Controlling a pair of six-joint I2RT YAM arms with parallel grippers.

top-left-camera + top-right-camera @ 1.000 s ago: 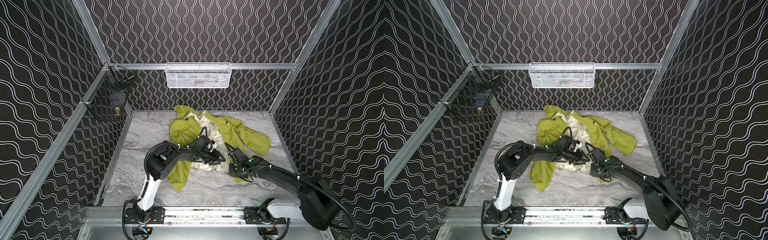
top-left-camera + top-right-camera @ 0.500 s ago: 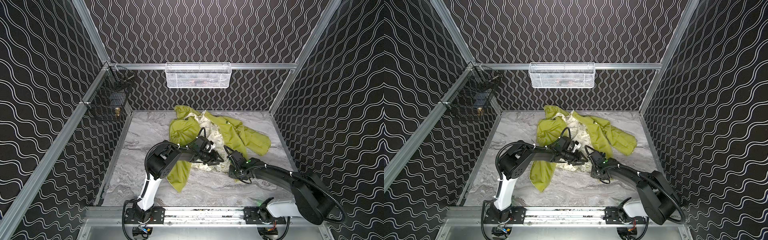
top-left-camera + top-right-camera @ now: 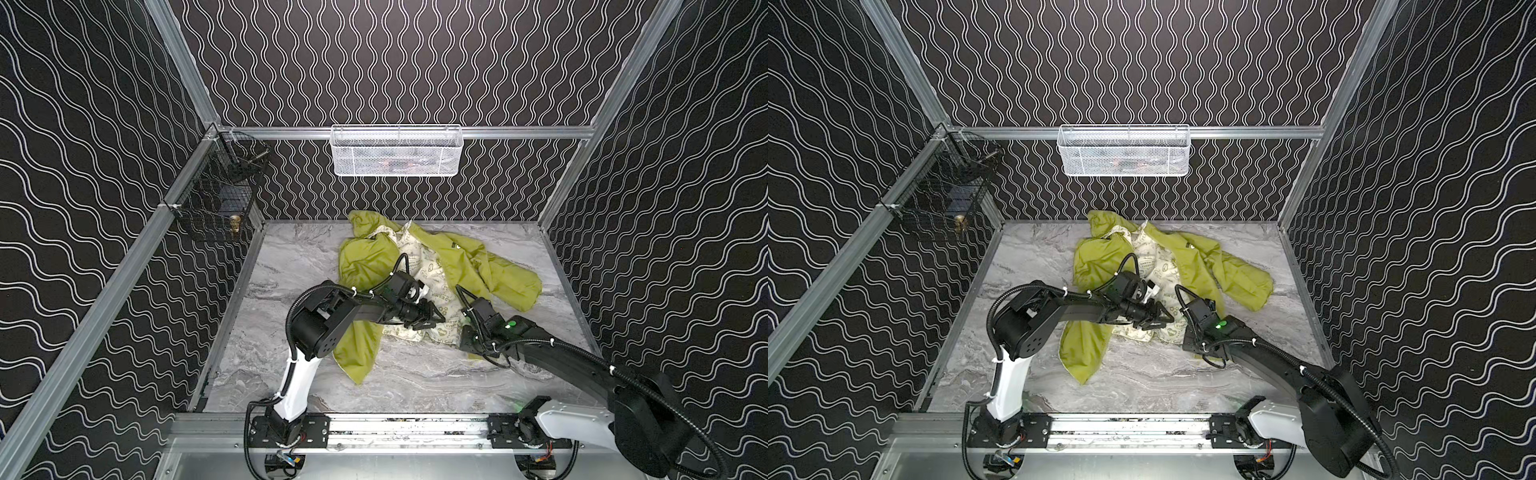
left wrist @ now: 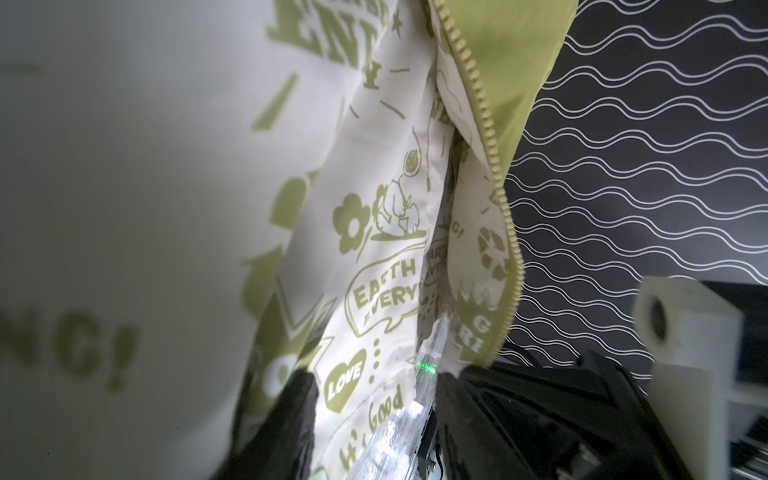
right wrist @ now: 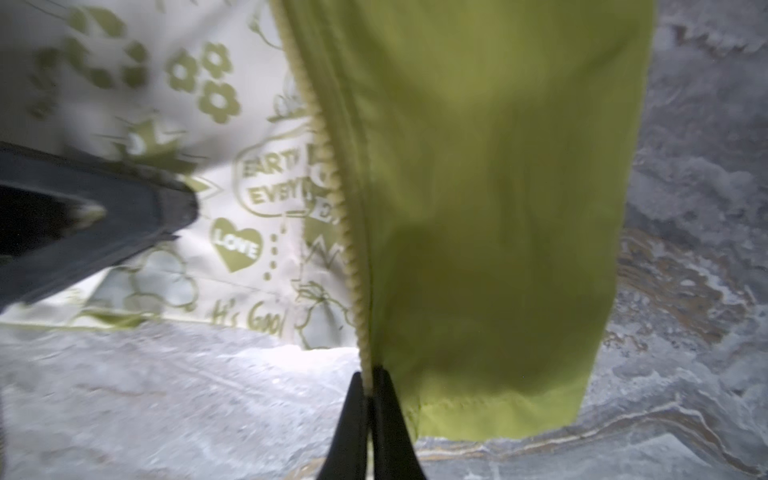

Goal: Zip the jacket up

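On the jacket [image 5: 478,208], the cream lining [image 5: 257,124] just past my right pincer [image 5: 369,386] and beside the zipper [image 5: 332,187] says "LOVE" in a green heart and "It's Good" near the hem. Right in front of my left pincer [image 4: 374,380], the lining says "EARTH EVERY" in a talk bubble and "LOVE" in a heart. Big blurry letters "NG!" sit nearer the camera.

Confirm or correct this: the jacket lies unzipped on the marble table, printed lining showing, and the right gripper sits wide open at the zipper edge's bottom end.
Wrong on one point: the right gripper is shut on the zipper edge's bottom end, not open, as the right wrist view shows. The jacket does lie unzipped on the marble table, printed lining showing.
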